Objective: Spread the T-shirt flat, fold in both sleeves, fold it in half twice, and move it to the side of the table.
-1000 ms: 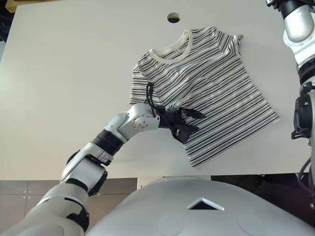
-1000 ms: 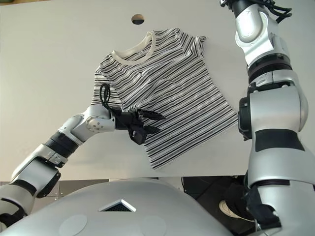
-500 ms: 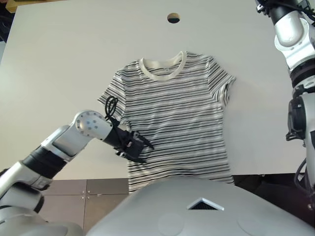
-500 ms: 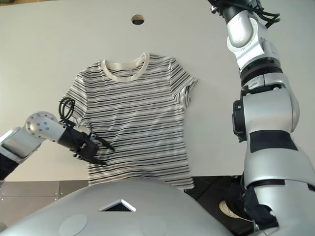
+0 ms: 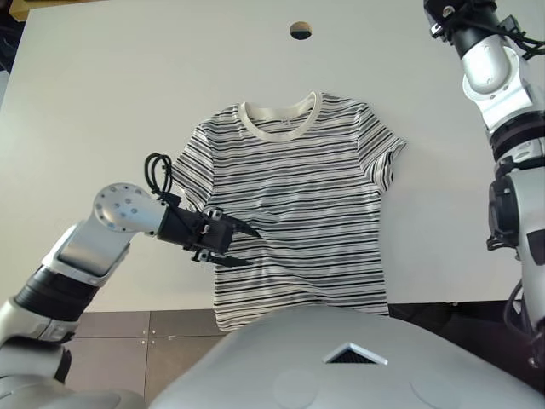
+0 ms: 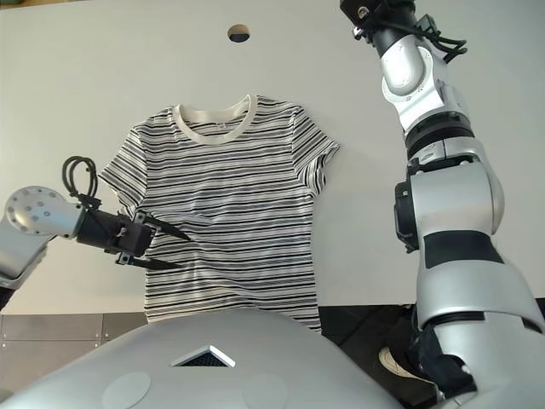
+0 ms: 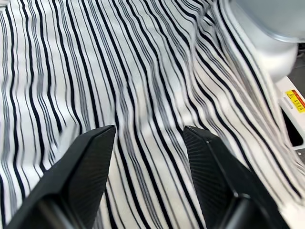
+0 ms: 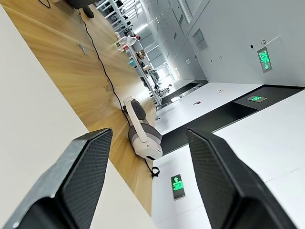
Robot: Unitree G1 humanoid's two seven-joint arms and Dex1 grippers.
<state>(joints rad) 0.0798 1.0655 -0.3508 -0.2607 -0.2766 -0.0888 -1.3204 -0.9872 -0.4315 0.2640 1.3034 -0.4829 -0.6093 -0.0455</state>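
A black-and-white striped T-shirt (image 5: pixel 298 196) lies face up on the white table (image 5: pixel 102 102), collar toward the far side. Its hem hangs over the near edge. The right sleeve (image 5: pixel 387 158) is slightly bunched and the left sleeve (image 5: pixel 189 162) lies flat. My left gripper (image 5: pixel 251 248) hovers open just over the shirt's lower left part, with striped cloth under its fingers (image 7: pixel 90 176) and nothing held. My right arm (image 5: pixel 494 68) is raised at the far right of the table. The right gripper (image 8: pixel 148 131) is open and empty, pointing out into the room.
A round cable hole (image 5: pixel 300 31) sits in the table beyond the collar. Bare tabletop stretches to the left of the shirt and, more narrowly, to its right. The near table edge runs under the hem.
The shirt has been dragged from a skewed spot at the far right to a square position nearer me. The left gripper drew back leftward with it and now stands open.
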